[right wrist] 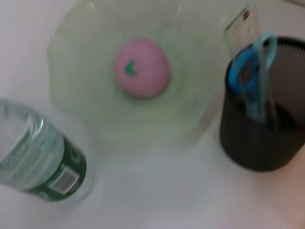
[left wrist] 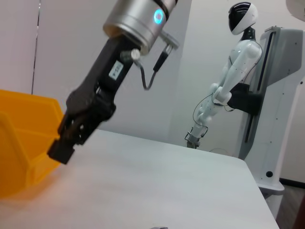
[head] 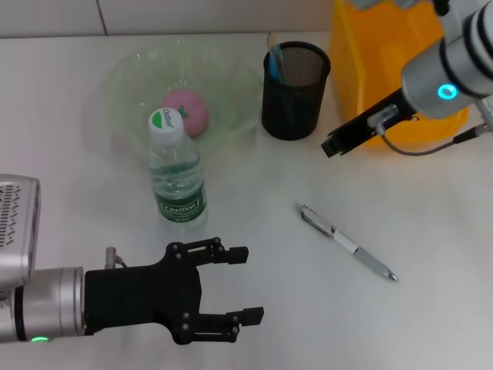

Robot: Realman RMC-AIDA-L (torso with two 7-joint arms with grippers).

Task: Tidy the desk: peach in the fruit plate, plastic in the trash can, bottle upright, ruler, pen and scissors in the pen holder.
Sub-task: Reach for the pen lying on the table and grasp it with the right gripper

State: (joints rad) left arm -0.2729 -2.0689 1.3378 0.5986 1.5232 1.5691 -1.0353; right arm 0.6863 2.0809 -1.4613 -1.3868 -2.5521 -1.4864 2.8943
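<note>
Left gripper point(head: 245, 284) spread wide and empty, bottle point(head: 176, 171) upright just beyond it, pen point(head: 348, 243) lying between both grippers, right gripper point(head: 331, 147) closed, empty, beside pen holder point(head: 295, 90).

One peach point(head: 185, 112), one plate point(head: 123, 85), one bottle point(head: 176, 173), one pen point(head: 348, 242), one holder point(head: 295, 91), one scissors point(head: 276, 62), one ruler point(right wrist: 238, 29), one bin point(head: 362, 54), two hands point(head: 231, 293).

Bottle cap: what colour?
Bottle cap: white with a green logo; head view shows it best.
</note>
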